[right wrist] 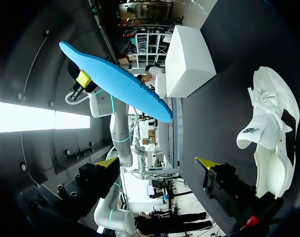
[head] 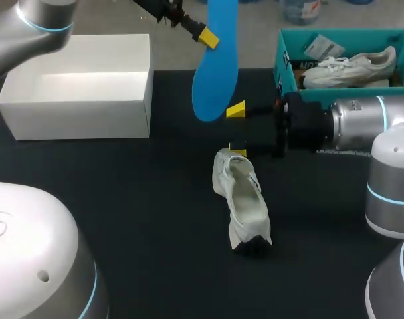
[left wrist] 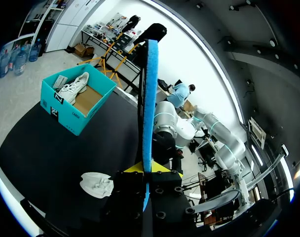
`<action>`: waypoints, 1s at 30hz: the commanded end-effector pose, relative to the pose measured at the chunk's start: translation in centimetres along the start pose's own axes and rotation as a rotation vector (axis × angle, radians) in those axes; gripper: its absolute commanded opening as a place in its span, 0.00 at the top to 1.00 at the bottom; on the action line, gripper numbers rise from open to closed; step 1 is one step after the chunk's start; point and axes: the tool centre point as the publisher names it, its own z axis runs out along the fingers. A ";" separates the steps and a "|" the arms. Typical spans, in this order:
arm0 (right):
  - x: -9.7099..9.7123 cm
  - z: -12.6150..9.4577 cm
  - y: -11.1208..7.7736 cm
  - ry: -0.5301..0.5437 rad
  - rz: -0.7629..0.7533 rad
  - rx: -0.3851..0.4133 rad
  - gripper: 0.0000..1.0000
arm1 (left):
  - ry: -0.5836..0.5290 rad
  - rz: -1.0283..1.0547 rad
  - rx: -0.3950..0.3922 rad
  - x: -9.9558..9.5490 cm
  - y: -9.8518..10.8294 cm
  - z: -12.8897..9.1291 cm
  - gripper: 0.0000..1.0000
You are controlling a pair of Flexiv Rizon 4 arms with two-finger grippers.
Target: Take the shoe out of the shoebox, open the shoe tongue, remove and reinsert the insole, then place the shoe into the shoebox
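Silver arms [head: 361, 123] (cyan rings), yellow-tipped black hands [head: 236, 131]

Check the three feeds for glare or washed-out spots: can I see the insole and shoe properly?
Head view: even light, no glare; the blue insole stands out, the white shoe looks slightly washed out against the black table. Left wrist view: a bright band behind the insole, which shows edge-on. Right wrist view: a glaring light panel in the room, but insole and shoe read clearly.

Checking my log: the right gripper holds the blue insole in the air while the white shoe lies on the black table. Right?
No: the head view shows the left gripper holding the blue insole in the air, not the right gripper, which is open. The white shoe does lie on the black table.
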 end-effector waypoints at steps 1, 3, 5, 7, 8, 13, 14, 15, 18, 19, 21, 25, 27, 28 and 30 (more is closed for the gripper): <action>0.0 0.1 -0.1 -0.002 0.001 -0.003 0.00 | 0.001 0.001 -0.001 0.0 0.0 0.0 1.00; 0.0 0.1 -0.1 -0.002 0.001 -0.003 0.00 | 0.001 0.001 -0.001 0.0 0.0 0.0 1.00; 0.0 0.1 -0.1 -0.002 0.001 -0.003 0.00 | 0.001 0.001 -0.001 0.0 0.0 0.0 1.00; 0.0 0.1 -0.1 -0.002 0.001 -0.003 0.00 | 0.001 0.001 -0.001 0.0 0.0 0.0 1.00; 0.0 0.1 -0.1 -0.002 0.001 -0.003 0.00 | 0.001 0.001 -0.001 0.0 0.0 0.0 1.00; 0.0 0.1 -0.1 -0.002 0.001 -0.003 0.00 | 0.001 0.001 -0.001 0.0 0.0 0.0 1.00; 0.0 0.1 -0.1 -0.002 0.001 -0.003 0.00 | 0.001 0.001 -0.001 0.0 0.0 0.0 1.00; 0.0 0.1 -0.1 -0.002 0.001 -0.003 0.00 | 0.001 0.001 -0.001 0.0 0.0 0.0 1.00; 0.0 0.1 -0.1 -0.002 0.001 -0.003 0.00 | 0.001 0.001 -0.001 0.0 0.0 0.0 1.00; 0.0 0.1 -0.1 -0.002 0.001 -0.003 0.00 | 0.001 0.001 -0.001 0.0 0.0 0.0 1.00; 0.0 0.1 -0.1 -0.002 0.001 -0.003 0.00 | -0.035 0.085 0.052 0.5 0.8 -0.9 1.00; 0.0 0.1 -0.1 -0.002 0.001 -0.003 0.00 | -0.121 0.202 0.151 0.9 2.4 -2.5 1.00; 0.0 0.1 -0.1 -0.002 0.001 -0.003 0.00 | -0.150 0.251 0.172 1.0 3.1 -2.9 1.00; 0.0 0.1 -0.1 -0.002 0.001 -0.003 0.00 | -0.174 0.276 0.190 1.0 3.5 -3.1 1.00; 0.0 0.1 -0.1 -0.002 0.001 -0.003 0.00 | -0.168 0.313 0.198 1.1 4.3 -3.3 1.00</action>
